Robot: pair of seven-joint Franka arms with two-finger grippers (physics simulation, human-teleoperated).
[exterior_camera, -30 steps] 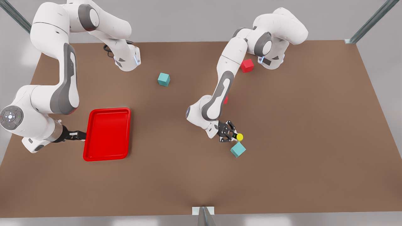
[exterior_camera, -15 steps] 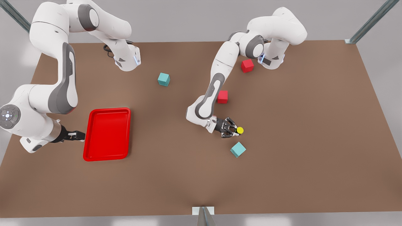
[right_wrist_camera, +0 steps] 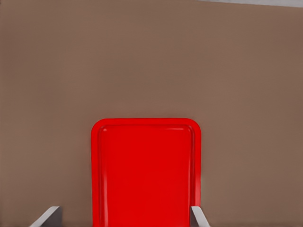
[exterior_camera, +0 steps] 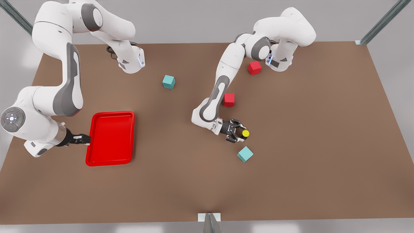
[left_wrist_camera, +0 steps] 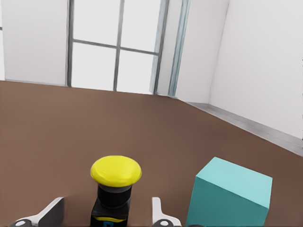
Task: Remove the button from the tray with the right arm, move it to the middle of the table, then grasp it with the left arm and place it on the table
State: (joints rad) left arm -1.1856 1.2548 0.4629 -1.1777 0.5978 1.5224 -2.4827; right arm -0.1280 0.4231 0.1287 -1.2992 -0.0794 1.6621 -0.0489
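The button (exterior_camera: 245, 133) stands upright on the bench (exterior_camera: 323, 129) near its middle, just beside a teal cube (exterior_camera: 245, 154). The left hand (exterior_camera: 238, 133) is low around it, fingers (left_wrist_camera: 52, 213) spread apart on either side of the black base, not touching it. The right hand (exterior_camera: 84, 139) waits at the edge of the red tray (exterior_camera: 111, 138), on the front view's left, its fingers (right_wrist_camera: 198, 218) also apart.

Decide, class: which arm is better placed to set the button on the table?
The left. The left gripper has its open fingers on either side of the button, beside a teal cube. The right gripper waits at the tray.
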